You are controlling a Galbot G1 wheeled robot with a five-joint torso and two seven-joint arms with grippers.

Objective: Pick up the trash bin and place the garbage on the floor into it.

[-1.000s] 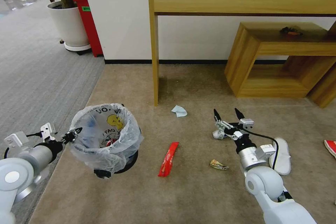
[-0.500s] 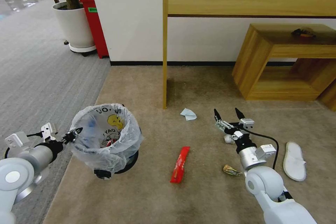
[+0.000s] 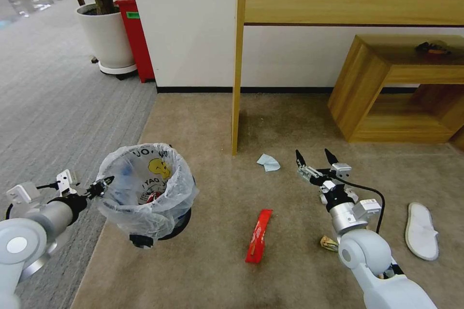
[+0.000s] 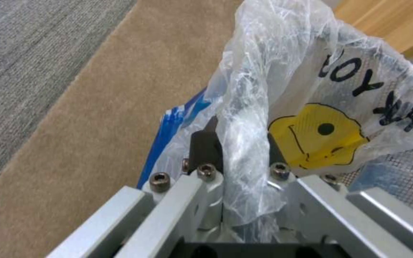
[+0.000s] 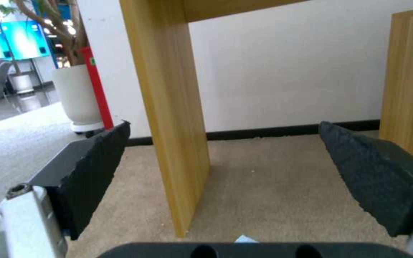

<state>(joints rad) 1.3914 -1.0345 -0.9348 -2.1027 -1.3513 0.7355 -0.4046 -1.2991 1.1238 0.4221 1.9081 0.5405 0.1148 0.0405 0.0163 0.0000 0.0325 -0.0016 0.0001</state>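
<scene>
**Meanwhile: the robot has turned left, and the litter has slid right across its view**

Meanwhile the whole head view has shifted, so the base has moved, not the things: the long red foil wrapper (image 3: 258, 235), the crumpled pale-blue paper scrap (image 3: 268, 162) and the flat white slipper (image 3: 422, 230) all sit further right than a second ago, while both arms keep the same pose. My reading is that the robot is lining itself up on the litter with nothing yet gathered by the right arm.

The left gripper (image 3: 100, 185) stays pinched on the rim of the small round dark trash bin (image 3: 147, 186), its fingers (image 4: 205, 147) pressed onto the crinkly translucent liner with the yellow cartoon face; the bin hangs off the beige short-pile carpet (image 3: 208, 270), at the robot's left. The right gripper (image 3: 316, 158) hovers with its fingers spread wide and holding nothing, facing the leg of the tall pale-wood console table (image 3: 237, 72).

Counted on the carpet: one red wrapper, one blue paper scrap, one slipper, one small crumpled brownish wrapper (image 3: 328, 243) beside the right forearm, and a white crumpled bit (image 3: 352, 196) mostly hidden behind the right wrist. One bin, two grippers.
</scene>
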